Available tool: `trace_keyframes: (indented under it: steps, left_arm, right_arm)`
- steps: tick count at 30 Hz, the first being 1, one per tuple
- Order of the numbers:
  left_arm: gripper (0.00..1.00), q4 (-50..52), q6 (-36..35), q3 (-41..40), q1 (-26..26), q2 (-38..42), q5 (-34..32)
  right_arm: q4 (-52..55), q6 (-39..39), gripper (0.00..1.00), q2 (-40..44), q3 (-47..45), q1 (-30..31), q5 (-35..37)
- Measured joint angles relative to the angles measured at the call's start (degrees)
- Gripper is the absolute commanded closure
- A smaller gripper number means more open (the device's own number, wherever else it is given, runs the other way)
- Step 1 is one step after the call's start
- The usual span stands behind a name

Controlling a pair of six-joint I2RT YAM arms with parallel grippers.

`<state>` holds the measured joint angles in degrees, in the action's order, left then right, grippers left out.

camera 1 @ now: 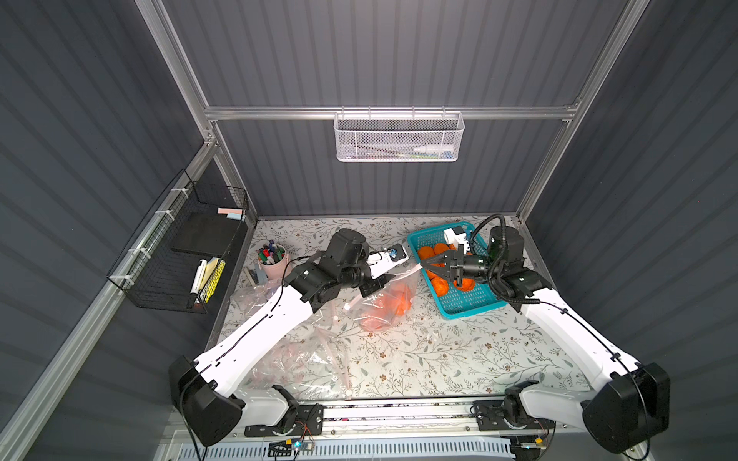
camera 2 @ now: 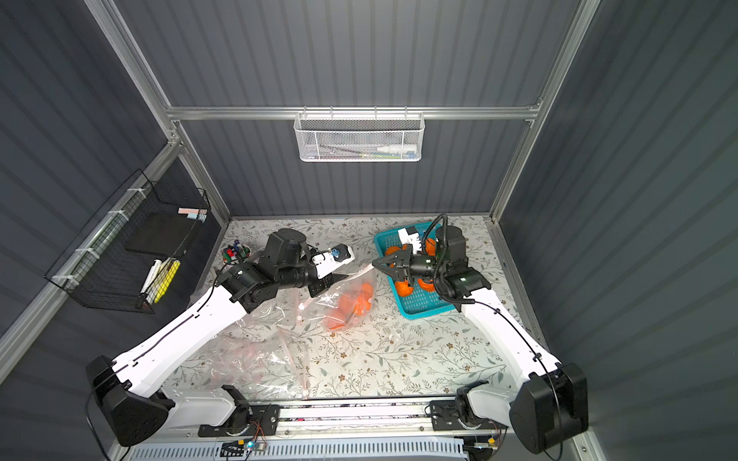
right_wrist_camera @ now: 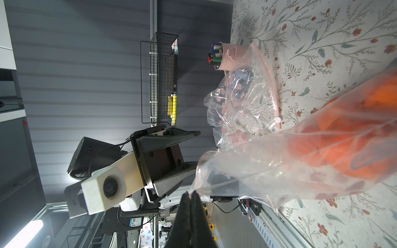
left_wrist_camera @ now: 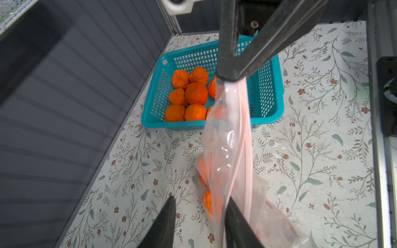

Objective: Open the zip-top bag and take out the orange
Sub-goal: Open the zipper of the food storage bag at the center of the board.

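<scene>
A clear zip-top bag (camera 1: 385, 305) (camera 2: 351, 299) with a pink zip strip hangs slanted above the middle of the table. An orange (camera 1: 399, 301) (left_wrist_camera: 207, 201) and more orange fruit sit in its low end. My right gripper (camera 1: 421, 266) (camera 2: 373, 263) (right_wrist_camera: 190, 192) is shut on the bag's raised top corner. My left gripper (camera 1: 385, 281) (camera 2: 333, 281) (left_wrist_camera: 200, 198) is open at the bag's upper edge. One of its fingers (left_wrist_camera: 234, 214) presses against the film beside the zip strip, and the other stands clear of the bag. I cannot tell whether that finger is inside the mouth.
A teal basket (camera 1: 463, 309) (left_wrist_camera: 268, 116) with several oranges stands at the back right, under the right arm. Empty clear bags (camera 1: 295, 359) lie front left. A pink cup of markers (camera 1: 271, 265) stands back left. A black wire rack (camera 1: 179, 255) hangs on the left wall.
</scene>
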<state>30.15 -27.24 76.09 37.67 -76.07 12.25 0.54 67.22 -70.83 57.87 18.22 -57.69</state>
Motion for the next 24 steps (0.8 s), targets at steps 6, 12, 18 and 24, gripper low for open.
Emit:
trace_keyframes:
  steps: [6,12,18,24]
  left_arm:
    - [0.81,0.2,-0.2,-0.8,0.0,-1.5,0.8]
    - [1.0,0.3,4.4,-1.6,0.2,-2.3,-1.4]
    - [1.0,6.9,15.1,11.6,-2.3,-8.5,-25.4]
    - [1.0,13.7,20.8,33.3,-3.8,-18.1,-38.3]
  right_arm:
    - [0.0,0.0,1.0,0.0,0.0,0.2,0.0]
    - [0.0,0.1,0.64,0.0,0.0,0.3,0.2]
    - [2.0,-5.0,0.45,0.0,1.0,-0.1,3.8]
    - [9.1,-13.8,0.46,1.3,4.9,-0.2,9.8]
